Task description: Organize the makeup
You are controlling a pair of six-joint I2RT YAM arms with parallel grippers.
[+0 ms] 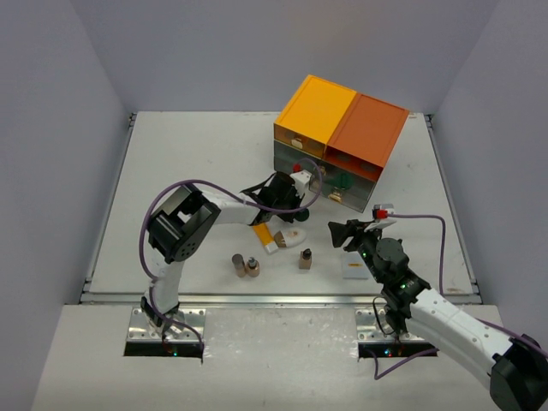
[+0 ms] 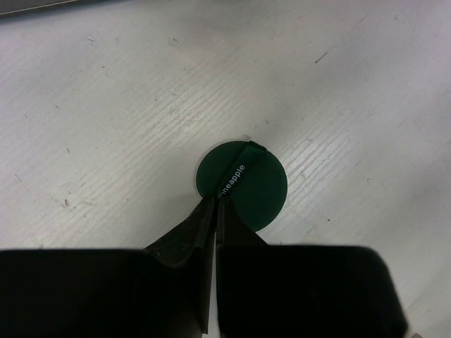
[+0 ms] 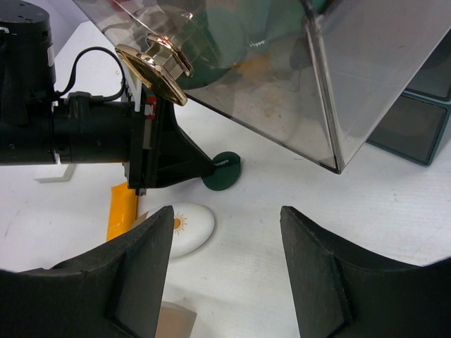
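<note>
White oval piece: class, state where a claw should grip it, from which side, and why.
Probably pinch the white oval piece across its narrow width at mid-length, coming down from above. It lies flat on the table, its long sides look free, and the orange tube crowds one end.

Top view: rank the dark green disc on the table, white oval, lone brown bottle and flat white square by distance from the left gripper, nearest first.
1. dark green disc: right at the left gripper tips.
2. white oval: just in front of it.
3. lone brown bottle: further toward the front edge.
4. flat white square: farthest, off to the right.
</note>
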